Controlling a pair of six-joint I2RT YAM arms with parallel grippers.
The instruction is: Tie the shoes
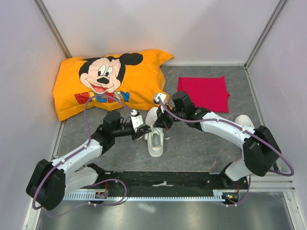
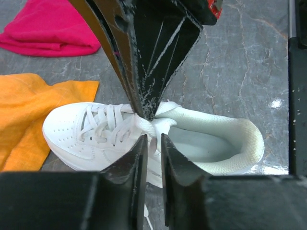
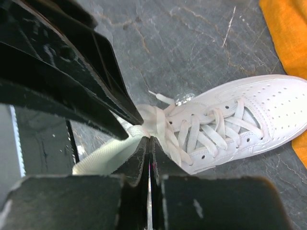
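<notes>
Right end effector (image 3: 148,140) closed, left end effector (image 2: 153,142) barely parted, white laced sneaker (image 3: 268,103)

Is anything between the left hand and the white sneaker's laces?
Nothing visible does. The left hand is right at the white sneaker's laces, facing the right hand; the orange pillow and red cloth lie aside.

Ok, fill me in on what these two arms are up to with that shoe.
Both arms are bent over one white sneaker in the middle of the scene, working on its laces. The right gripper is shut at the top of the lacing; whether it actually pinches a lace is unclear. The left gripper meets it tip to tip, jaws slightly apart with lace between them. No finished bow shows. The second sneaker lies off to the right, untouched.
</notes>
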